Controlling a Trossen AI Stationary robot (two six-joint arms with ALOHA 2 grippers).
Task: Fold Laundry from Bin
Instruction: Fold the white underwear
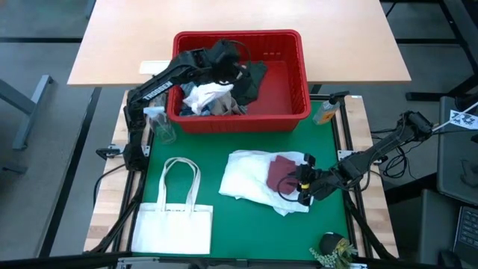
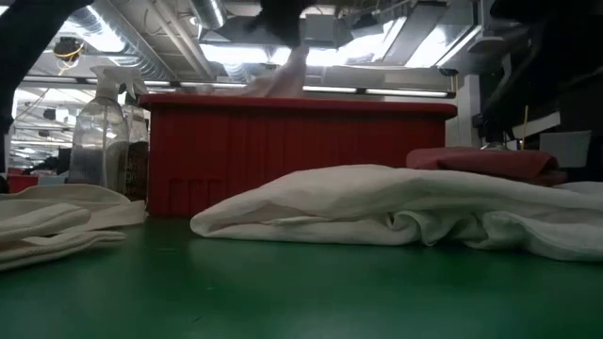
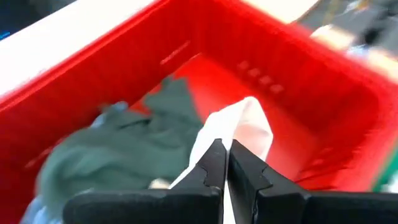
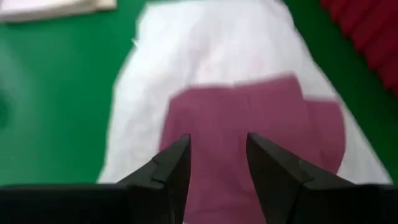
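Note:
The red bin (image 1: 287, 82) stands at the table's far middle and holds a heap of laundry: white (image 1: 209, 96) and dark green (image 3: 124, 149) pieces. My left gripper (image 3: 224, 163) is over the bin, above the heap, shut on a white cloth (image 3: 245, 124); in the high view it is (image 1: 224, 58). A white garment (image 1: 250, 175) lies spread on the green mat, with a folded maroon piece (image 1: 282, 170) on top of it. My right gripper (image 4: 217, 155) is open at the maroon piece's right side (image 4: 249, 118); whether it touches, I cannot tell. My left gripper pinches a bunched tip of the white cloth (image 3: 233, 134) between its two shut fingers. The cloth hangs down from the fingertips, raised above the heap in the bin. In the low view the white cloth (image 2: 283, 75) shows above the bin's rim.
A clear spray bottle (image 1: 159, 123) stands at the bin's left near corner. A flat white tote bag (image 1: 175, 217) lies at the near left. A small orange bottle (image 1: 326, 112) stands right of the bin. A small sprig (image 1: 332, 246) lies at the near right corner.

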